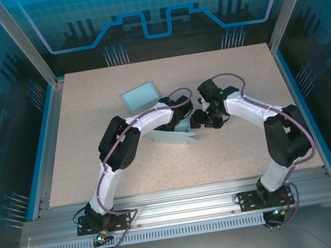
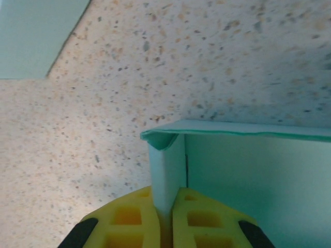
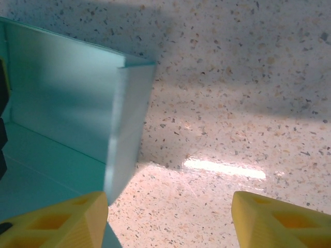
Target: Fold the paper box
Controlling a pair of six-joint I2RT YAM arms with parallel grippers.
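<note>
Closest to the left wrist camera, the yellow fingers (image 2: 129,219) of the left end effector (image 2: 165,209) were pressed together on a narrow upright flap (image 2: 166,165) of the paper box (image 2: 253,181) — the flap stood at a corner where a folded wall met it. Pale speckled bench (image 2: 217,62) lay beyond, with a flat teal sheet (image 2: 36,31) at the upper left corner of that view.

In the right wrist view, the right end effector (image 3: 170,209) was spread wide, one yellow finger (image 3: 57,222) at the lower left and the other at the lower right. The end of an upright teal wall of the paper box (image 3: 62,103) stood just beside the lower left finger, with bare bench (image 3: 232,103) between the two fingers; nothing was held.

From above, the paper box (image 1: 176,136) sat partly folded near the middle of the bench (image 1: 250,149), between the left end effector (image 1: 180,120) and the right end effector (image 1: 201,118). The teal sheet (image 1: 140,95) lay flat behind it — apart from the box, slightly to the left.
</note>
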